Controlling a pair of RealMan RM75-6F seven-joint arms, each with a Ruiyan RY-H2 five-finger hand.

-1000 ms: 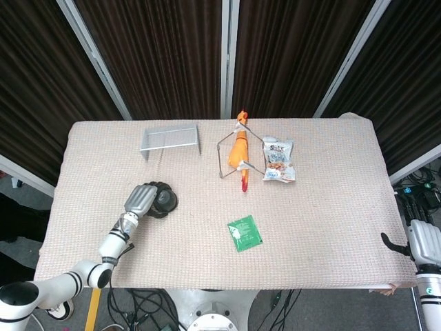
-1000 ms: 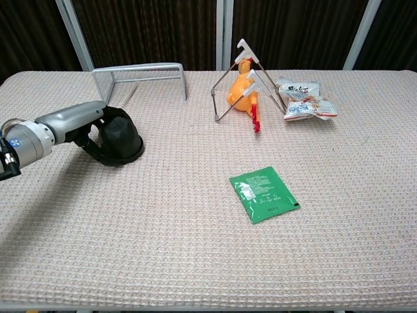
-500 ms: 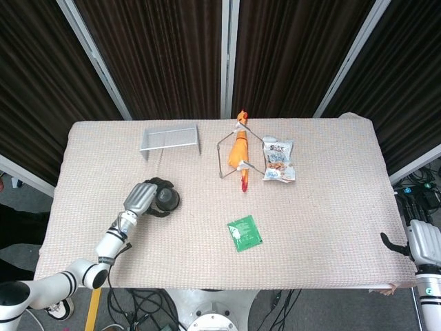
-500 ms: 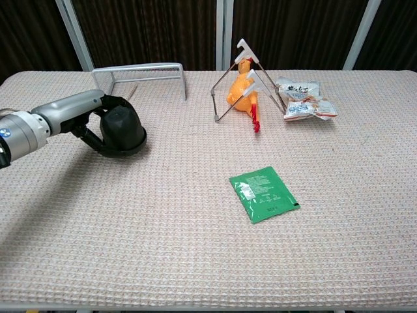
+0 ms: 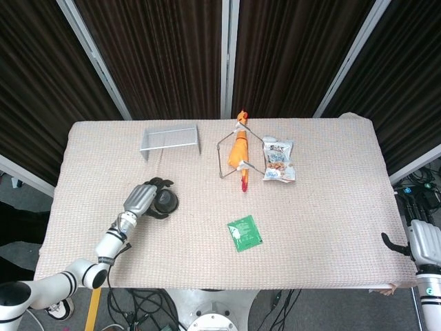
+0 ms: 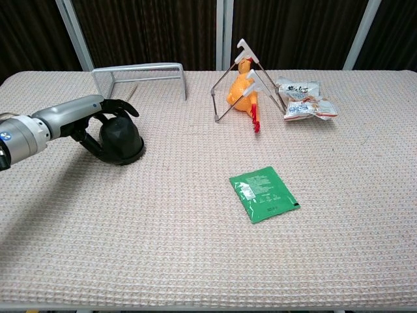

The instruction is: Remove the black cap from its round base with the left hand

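The black cap is a dome with a wider round rim at its foot, standing on the cloth at the left; I cannot make out a separate base under it. In the head view the cap lies just right of my left hand. My left hand is beside and above the dome, its fingers spread and raised off the top, and its thumb curves round the near left side. Only part of my right hand shows, off the table's right corner, so its fingers cannot be read.
A metal wire shelf stands behind the cap. An orange rubber chicken hangs on a wire stand at centre back, with a snack bag to its right. A green sachet lies mid-table.
My left fingers, wrapped over the cap half a second ago, have lifted and spread. The cap, tilted then, now sits flat and slightly further left.
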